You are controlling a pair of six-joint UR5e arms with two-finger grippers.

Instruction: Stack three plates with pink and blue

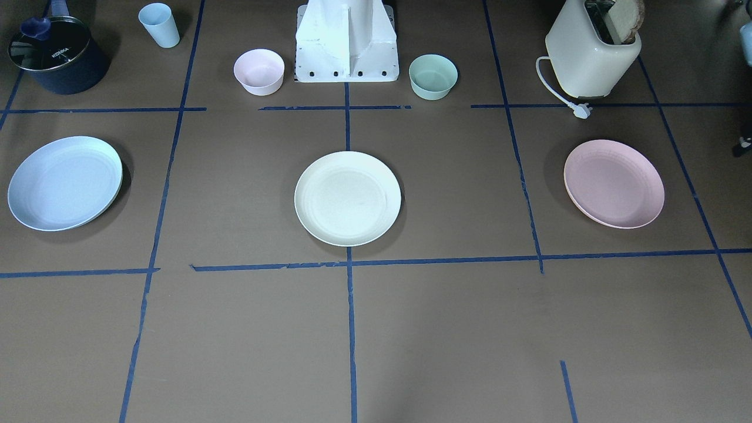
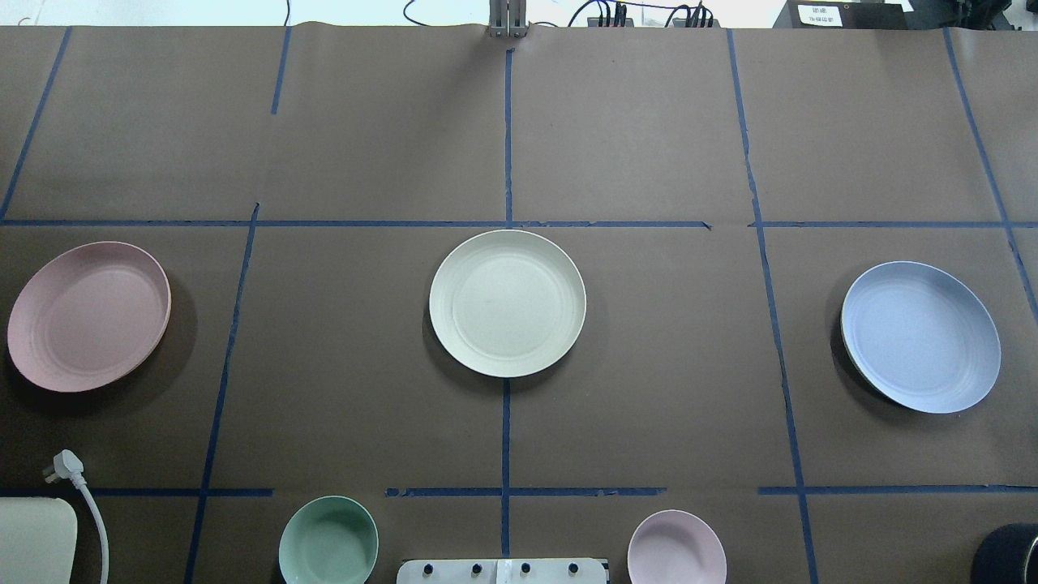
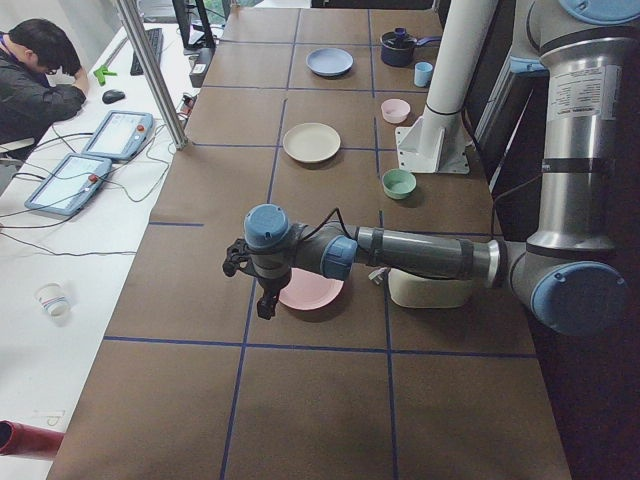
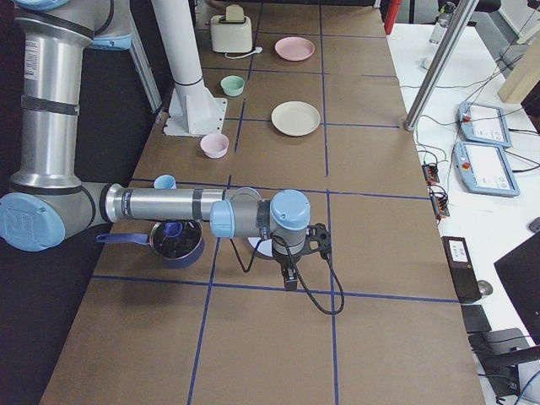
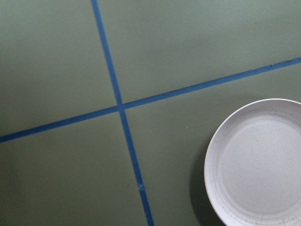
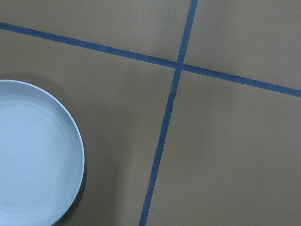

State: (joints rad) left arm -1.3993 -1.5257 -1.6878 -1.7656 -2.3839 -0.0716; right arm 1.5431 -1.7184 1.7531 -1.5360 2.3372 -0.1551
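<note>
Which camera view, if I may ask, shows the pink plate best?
Front-facing: the pink plate is whole and large. Overhead likewise; left wrist crops it; exterior left has the left arm covering part; exterior right shows it small.

Brown tabletop (image 2: 649,365), blue tape grid (image 2: 508,138)

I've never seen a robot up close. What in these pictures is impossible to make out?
Left pincer: seen only in the left side view, small; open or shut unclear.
Right pincer: likewise, right side view.
Blue plate: right side view, mostly behind the right arm.
Pink plate: left side view, partly behind the left arm.
Toaster: overhead view, cut off by the bottom-left corner.
</note>
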